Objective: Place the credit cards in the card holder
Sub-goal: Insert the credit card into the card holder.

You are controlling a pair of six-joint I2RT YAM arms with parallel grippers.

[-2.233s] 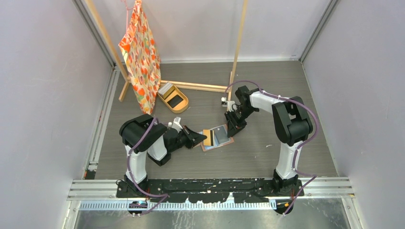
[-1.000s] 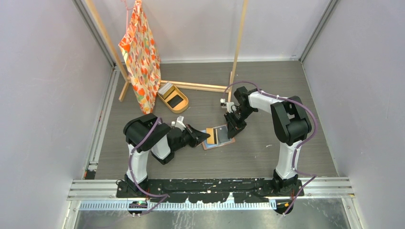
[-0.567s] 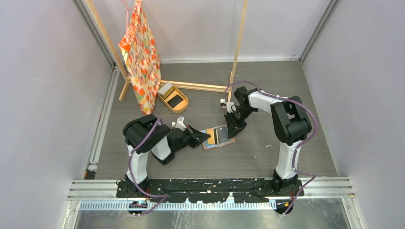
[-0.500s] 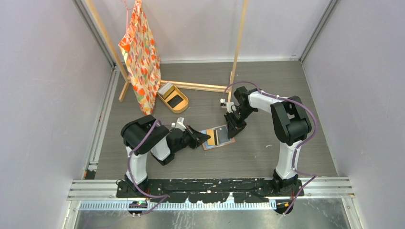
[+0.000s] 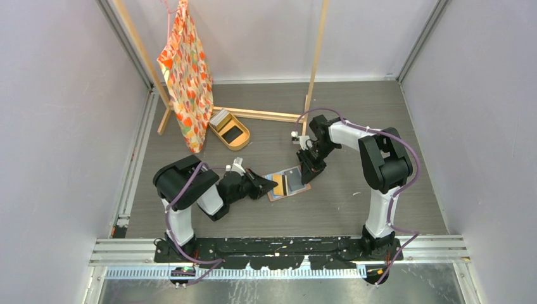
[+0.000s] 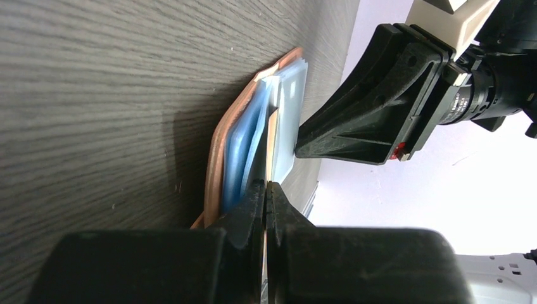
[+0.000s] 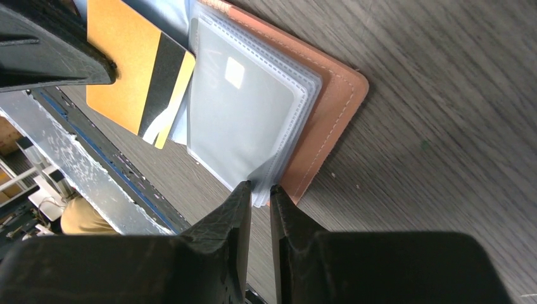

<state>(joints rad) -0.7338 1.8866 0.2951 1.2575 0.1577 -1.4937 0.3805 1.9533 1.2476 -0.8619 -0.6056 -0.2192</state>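
The salmon-brown card holder (image 5: 300, 187) lies open on the table, its clear inner pockets (image 7: 244, 114) facing up. My left gripper (image 5: 270, 185) is shut on an orange-tan credit card with a black stripe (image 5: 277, 184), holding it over the holder's left half. The left wrist view shows the jaws (image 6: 265, 185) pressed on the thin card (image 6: 272, 142) beside the blue-tinted sleeves and the leather edge (image 6: 217, 158). My right gripper (image 5: 309, 171) pinches the corner of the clear pockets; the right wrist view (image 7: 260, 187) shows this, with the card (image 7: 136, 76) at upper left.
An oval tan tray (image 5: 239, 140) with more cards (image 5: 220, 117) stands at the back left. An orange patterned cloth bag (image 5: 187, 69) hangs from a wooden frame (image 5: 315, 57) behind. Walls close both sides.
My left gripper has stayed with the card over the holder's left half. Its elbow has since swung back left. The right gripper has stayed on the pockets.
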